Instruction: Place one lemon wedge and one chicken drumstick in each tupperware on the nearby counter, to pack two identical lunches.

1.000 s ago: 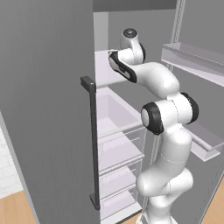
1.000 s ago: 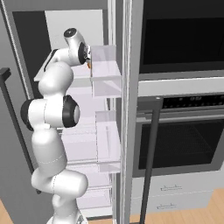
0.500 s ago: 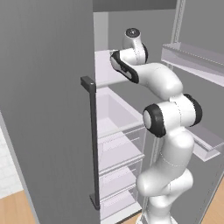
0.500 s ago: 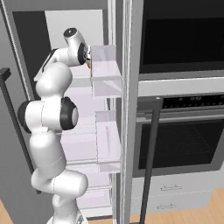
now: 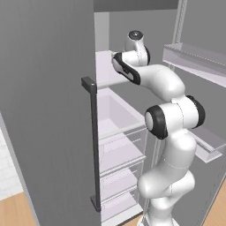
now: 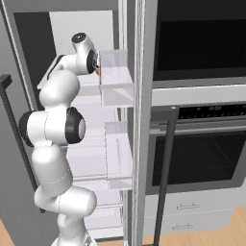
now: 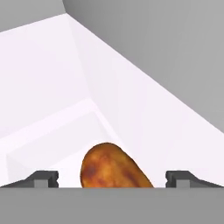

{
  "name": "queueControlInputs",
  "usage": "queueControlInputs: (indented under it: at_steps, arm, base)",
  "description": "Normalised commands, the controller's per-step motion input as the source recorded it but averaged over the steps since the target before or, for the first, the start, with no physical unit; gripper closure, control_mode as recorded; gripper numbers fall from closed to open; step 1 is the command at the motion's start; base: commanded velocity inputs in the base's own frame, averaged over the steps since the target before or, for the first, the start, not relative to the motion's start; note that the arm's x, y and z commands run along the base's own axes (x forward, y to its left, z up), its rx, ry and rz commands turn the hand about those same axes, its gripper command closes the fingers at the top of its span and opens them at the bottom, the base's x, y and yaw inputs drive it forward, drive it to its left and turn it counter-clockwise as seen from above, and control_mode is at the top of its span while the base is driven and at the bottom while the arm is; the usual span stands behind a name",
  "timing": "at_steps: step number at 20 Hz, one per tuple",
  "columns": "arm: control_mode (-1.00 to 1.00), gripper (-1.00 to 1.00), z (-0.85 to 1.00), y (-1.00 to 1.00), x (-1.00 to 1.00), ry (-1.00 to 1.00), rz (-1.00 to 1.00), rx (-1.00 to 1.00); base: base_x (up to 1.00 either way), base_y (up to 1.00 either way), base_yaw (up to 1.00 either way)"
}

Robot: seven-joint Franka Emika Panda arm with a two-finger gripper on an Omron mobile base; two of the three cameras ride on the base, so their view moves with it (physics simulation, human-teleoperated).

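Note:
A chicken drumstick (image 7: 114, 169), orange-brown and glossy, lies on the white upper shelf (image 7: 52, 122) of the open fridge. My gripper (image 7: 111, 178) is open, with one dark fingertip (image 7: 43, 177) on each side of the drumstick's near end and not touching it. From the right base view, the hand (image 6: 94, 62) is reaching into the top shelf, and a speck of the drumstick (image 6: 97, 72) peeks out beside it. The lemon wedge, the tupperware and the counter are out of view.
The grey fridge door (image 5: 48, 110) with its dark vertical handle (image 5: 93, 141) stands open on the left. Clear door bins (image 6: 115, 81) hang close beside the hand. Lower shelves and drawers (image 5: 119, 150) sit below. A wall oven (image 6: 202, 153) is to the right.
The arm has hardly moved; the hand stays at the upper fridge shelf over the drumstick.

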Motion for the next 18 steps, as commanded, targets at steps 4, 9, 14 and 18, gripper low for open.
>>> queueControlInputs:
  at_steps: [4,9,14,18]
  arm:
    - [-1.00,1.00,-0.29,-0.06,0.00,0.00,0.03,-0.05]
    - [-1.00,1.00,-0.03,-0.02,0.00,0.00,0.00,0.00]
    - [-1.00,1.00,0.03,0.22,-0.51,-0.05,0.00,0.00]
    - [-1.00,1.00,0.30,0.51,-1.00,-0.28,0.00,-0.01]
  base:
    - [0.00,0.00,0.00]
    - [0.00,0.00,0.00]
    - [0.00,0.00,0.00]
    - [0.00,0.00,0.00]
